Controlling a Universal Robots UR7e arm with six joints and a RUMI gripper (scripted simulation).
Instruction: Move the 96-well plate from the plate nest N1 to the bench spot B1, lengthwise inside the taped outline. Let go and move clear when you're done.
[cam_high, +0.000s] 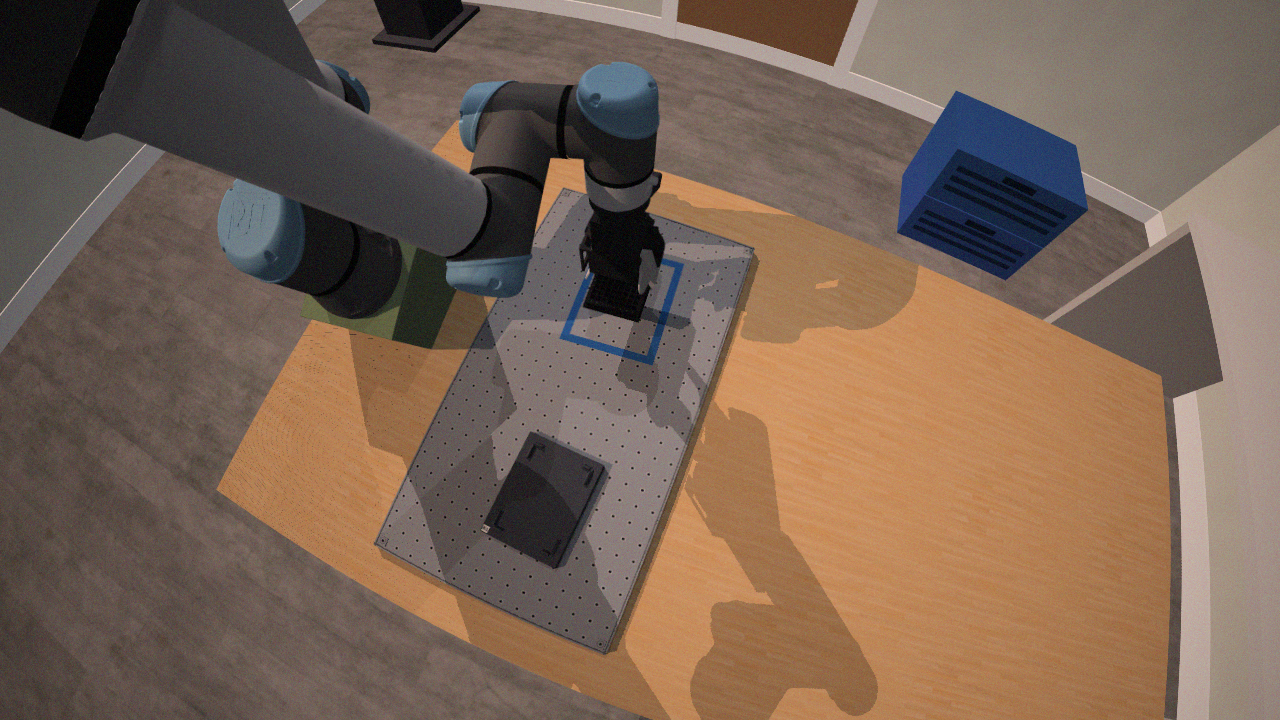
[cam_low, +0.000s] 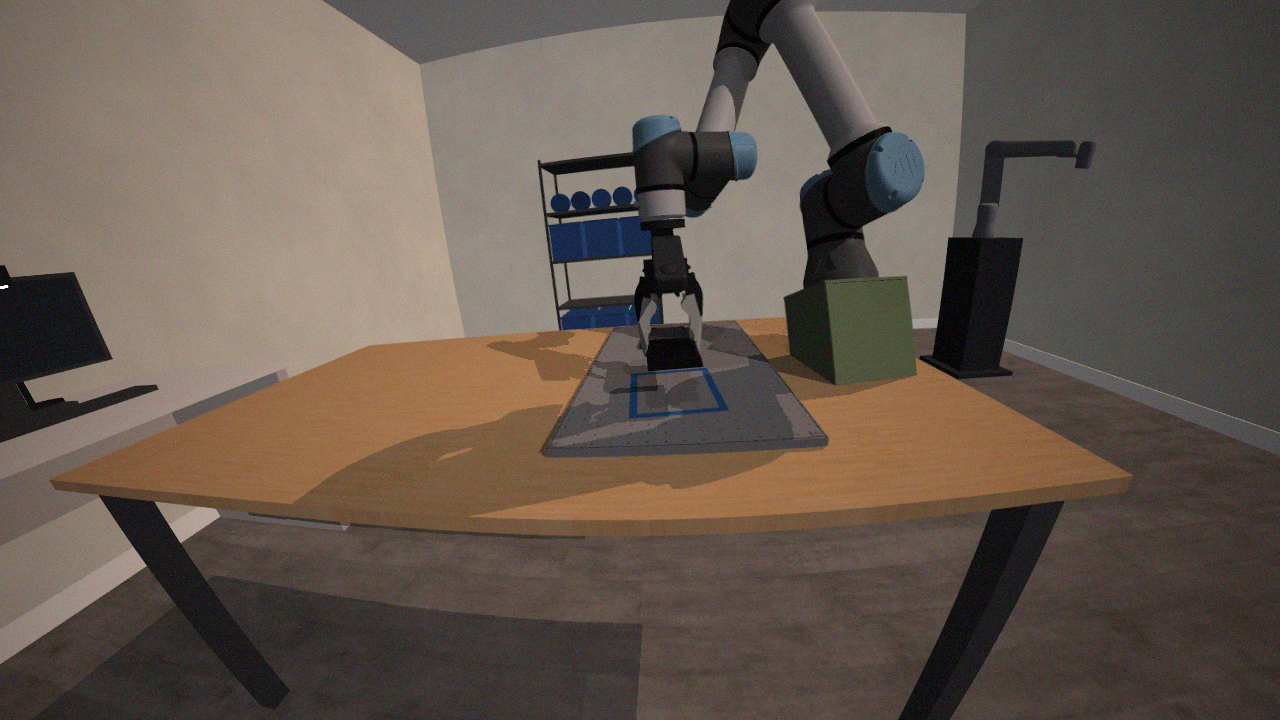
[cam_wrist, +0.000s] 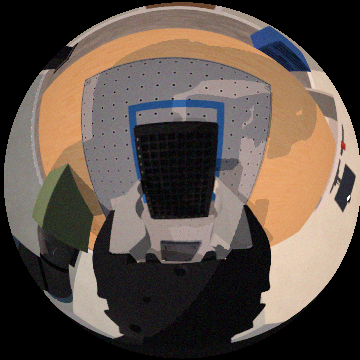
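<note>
My gripper (cam_high: 620, 273) (cam_low: 669, 329) (cam_wrist: 177, 178) is shut on the black 96-well plate (cam_high: 615, 301) (cam_low: 673, 351) (cam_wrist: 177, 160), gripping its long sides near one end. It holds the plate level, a little above the grey perforated board (cam_high: 626, 501) (cam_low: 769, 420) (cam_wrist: 110, 100). The plate hangs over the blue taped outline B1 (cam_high: 608, 350) (cam_low: 677, 413) (cam_wrist: 175, 104), over the part nearer the arm, and its long sides run along the outline's long sides. The black plate nest N1 (cam_high: 546, 510) lies empty at the board's other end.
The board lies on a wooden table (cam_high: 895, 447) (cam_low: 358, 402). The arm stands on a green block (cam_high: 420, 308) (cam_low: 850, 326) (cam_wrist: 62, 207) beside the board. A blue cabinet (cam_high: 993, 183), a black stand (cam_low: 975, 304) and a shelf (cam_low: 590, 241) stand off the table.
</note>
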